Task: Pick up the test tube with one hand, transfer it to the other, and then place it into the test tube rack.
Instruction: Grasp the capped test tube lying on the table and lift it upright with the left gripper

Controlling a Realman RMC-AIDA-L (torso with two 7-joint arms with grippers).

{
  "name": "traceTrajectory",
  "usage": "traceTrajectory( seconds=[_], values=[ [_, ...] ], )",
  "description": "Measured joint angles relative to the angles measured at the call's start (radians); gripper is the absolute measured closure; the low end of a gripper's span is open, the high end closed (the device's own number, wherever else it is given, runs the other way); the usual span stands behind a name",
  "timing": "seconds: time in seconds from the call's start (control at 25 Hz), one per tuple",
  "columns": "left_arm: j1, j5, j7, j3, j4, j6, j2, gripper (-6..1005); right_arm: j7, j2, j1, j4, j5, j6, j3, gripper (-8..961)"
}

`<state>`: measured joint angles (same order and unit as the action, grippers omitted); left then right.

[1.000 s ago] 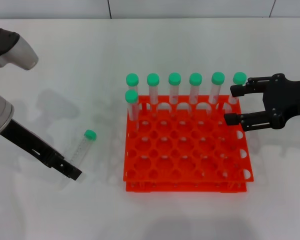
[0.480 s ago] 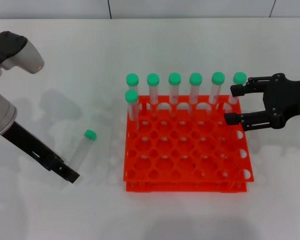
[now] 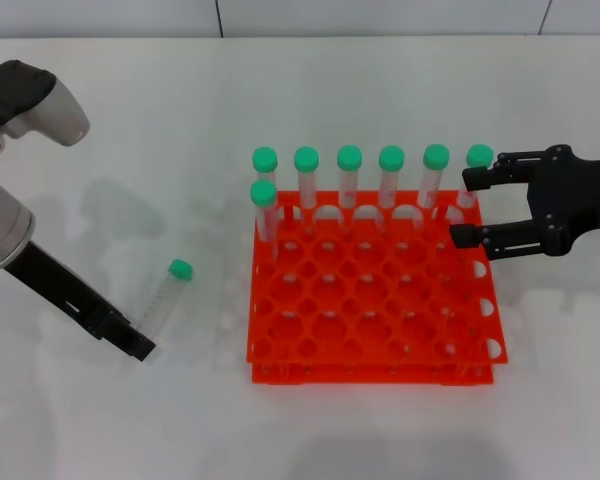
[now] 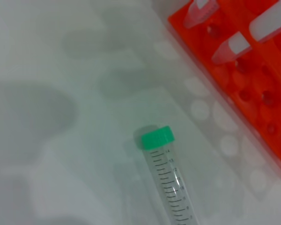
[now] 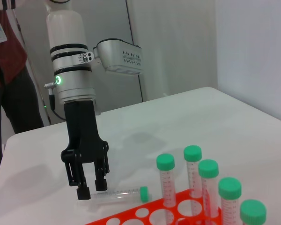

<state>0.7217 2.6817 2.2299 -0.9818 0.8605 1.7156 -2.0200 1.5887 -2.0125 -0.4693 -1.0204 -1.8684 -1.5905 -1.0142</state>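
Note:
A clear test tube (image 3: 163, 295) with a green cap lies flat on the white table, left of the orange-red rack (image 3: 370, 322). My left gripper (image 3: 138, 344) hangs low at the tube's bottom end. In the right wrist view the left gripper (image 5: 92, 188) has its fingers apart just above that end of the tube (image 5: 117, 195). The left wrist view shows the tube (image 4: 171, 183) and a corner of the rack (image 4: 267, 79). My right gripper (image 3: 470, 207) is open and empty at the rack's back right corner.
Several green-capped tubes (image 3: 349, 160) stand upright in the rack's back row, with one more in the second row at the left. They also show in the right wrist view (image 5: 208, 169). A person (image 5: 4, 70) stands beyond the table.
My left arm has moved down a little, its gripper still at the tube's bottom end. The tube and my right gripper have not moved.

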Motion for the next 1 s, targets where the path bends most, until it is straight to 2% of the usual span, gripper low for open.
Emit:
traceTrajectory(
  seconds=[0.4, 1.0],
  values=[
    [0.021, 0.024, -0.001, -0.002, -0.036, -0.021, -0.001, 473, -0.009, 0.000, 0.000, 0.002, 0.000, 0.003, 0.002, 199],
    [0.025, 0.024, -0.001, -0.026, -0.038, -0.023, -0.006, 530, -0.013, 0.000, 0.002, 0.005, 0.001, 0.009, 0.002, 199]
  ],
)
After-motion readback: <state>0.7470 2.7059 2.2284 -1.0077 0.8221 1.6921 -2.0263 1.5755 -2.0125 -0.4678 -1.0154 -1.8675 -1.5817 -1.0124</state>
